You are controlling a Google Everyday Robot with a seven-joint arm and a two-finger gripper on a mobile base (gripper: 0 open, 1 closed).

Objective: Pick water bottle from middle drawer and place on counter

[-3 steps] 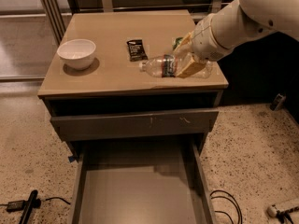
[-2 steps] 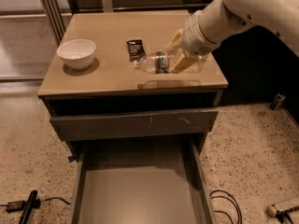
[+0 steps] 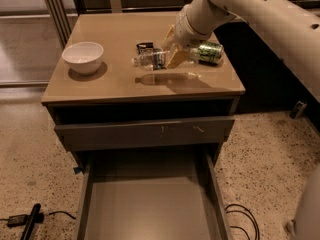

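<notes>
The water bottle (image 3: 149, 60) is clear with a white cap at its left end and lies on its side in the air, just above the counter (image 3: 115, 86). Its shadow falls on the tan top below it. My gripper (image 3: 170, 54) is over the middle of the counter, its tan fingers (image 3: 176, 56) shut on the bottle's right end. The white arm comes in from the upper right. The middle drawer (image 3: 150, 206) is pulled out, and its flat grey floor holds nothing.
A white bowl (image 3: 83, 57) stands at the counter's left. A small dark packet (image 3: 145, 46) lies behind the bottle. A green drink can (image 3: 207, 52) lies to the gripper's right. A closed grey drawer front (image 3: 145, 133) sits above the open drawer. Cables lie on the speckled floor.
The arm has carried the bottle left and towards the middle of the counter. The green can, hidden behind the gripper before, now shows at its right.
</notes>
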